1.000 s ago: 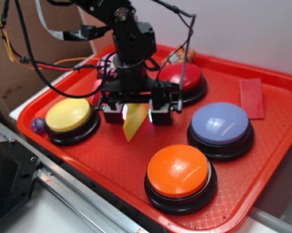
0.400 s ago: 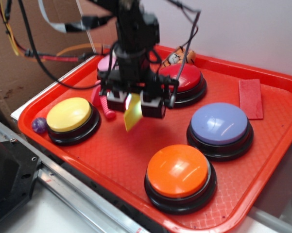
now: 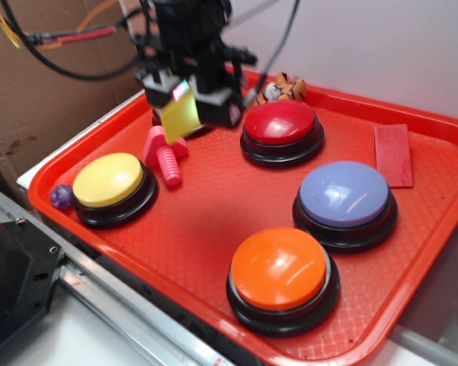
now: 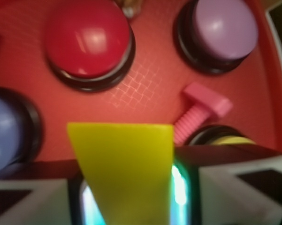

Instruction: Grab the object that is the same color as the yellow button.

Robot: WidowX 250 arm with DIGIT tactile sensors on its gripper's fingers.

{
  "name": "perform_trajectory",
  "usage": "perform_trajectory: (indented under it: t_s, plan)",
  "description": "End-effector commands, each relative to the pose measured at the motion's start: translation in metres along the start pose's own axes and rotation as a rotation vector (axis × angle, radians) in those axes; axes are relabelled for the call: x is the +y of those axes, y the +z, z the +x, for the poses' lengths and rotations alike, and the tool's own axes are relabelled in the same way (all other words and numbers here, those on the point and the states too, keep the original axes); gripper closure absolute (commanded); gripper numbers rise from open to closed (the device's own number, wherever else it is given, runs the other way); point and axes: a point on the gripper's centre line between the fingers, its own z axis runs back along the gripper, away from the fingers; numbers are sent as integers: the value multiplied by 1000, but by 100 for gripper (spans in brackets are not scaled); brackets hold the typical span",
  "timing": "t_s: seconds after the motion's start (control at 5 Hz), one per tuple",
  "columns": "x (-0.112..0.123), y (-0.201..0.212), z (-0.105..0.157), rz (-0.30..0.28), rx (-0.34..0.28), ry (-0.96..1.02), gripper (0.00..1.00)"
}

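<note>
place: robot lab bench | cues: red tray (image 3: pixel 434 252) of push buttons, loose cabling (image 3: pixel 53 46), cardboard backdrop (image 3: pixel 30 114)

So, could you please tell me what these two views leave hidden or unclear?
- Exterior: gripper motion-blurred; it hides the pink-purple button behind.
- Exterior: striped orange toy half hidden by glossy red round button.
- Wrist: small yellow wedge block cut off by bottom edge.

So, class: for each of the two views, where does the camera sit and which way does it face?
Exterior: off the tray's front corner, raised, looking down across it; shows the arm and gripper.
Wrist: on the gripper, looking down past its fingers at the tray.
Shared: yellow wedge, pink screw, red button.
</note>
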Motion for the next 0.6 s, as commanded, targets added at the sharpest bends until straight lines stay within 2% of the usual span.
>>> perform_trajectory:
  t_s: [0.0, 0.2, 0.4]
  plan:
    - [19, 70, -11, -134, -137, -16, 100]
    - [26, 74, -24, -151, -156, 11, 100]
    - [34, 62, -18, -131, -59, 129, 90]
